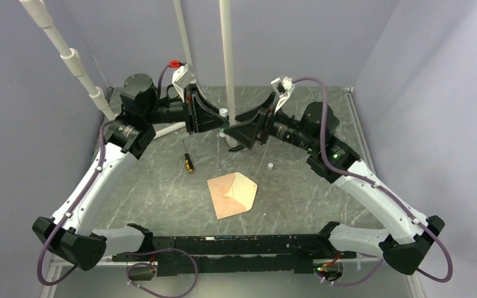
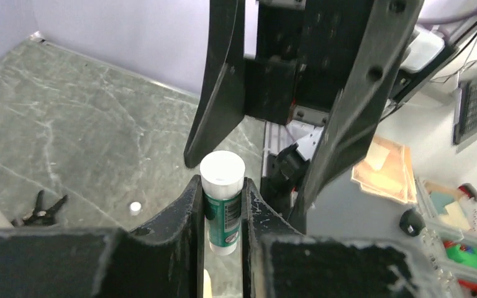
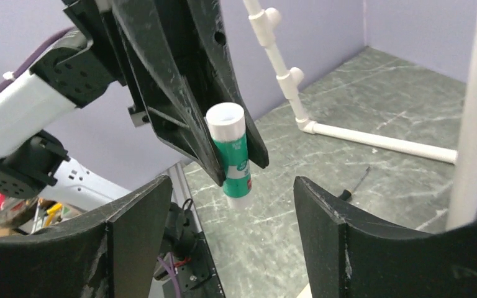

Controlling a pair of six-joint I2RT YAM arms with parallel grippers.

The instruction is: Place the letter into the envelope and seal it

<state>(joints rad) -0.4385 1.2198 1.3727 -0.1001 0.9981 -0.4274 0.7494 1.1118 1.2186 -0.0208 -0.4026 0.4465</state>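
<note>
**A:** Above the far middle of the table [image 1: 161, 198], what are the two arms up to?

**B:** The left gripper [image 2: 222, 185] is clamped on a glue stick [image 3: 233, 152], one finger on each side of the green label. The right gripper [image 3: 231, 183] faces it with its jaws spread wide, gripping nothing and not touching the stick.

**A:** And the paper?

**B:** The envelope [image 1: 233, 194] lies flat at 6 o'clock from the grippers, well apart from both. Its pointed flap is open toward 3 o'clock, paler side up. I can't pick out the letter as a separate sheet, so it may be inside already.

**A:** Anything nearby to watch?

**B:** A small white cap [image 1: 270, 165] sits at about 1 o'clock from the envelope. I'd guess it belongs to the stick. A screwdriver [image 1: 188, 162] lies at 10 o'clock.

**A:** So gluing comes next?

**B:** I think so. I'd bring the stick down to the flap's edges with its glue end down. The free gripper should pin the envelope body first, because light paper will drag with the stick. Press lightly, keep to the flap's border, then fold it shut.
</note>
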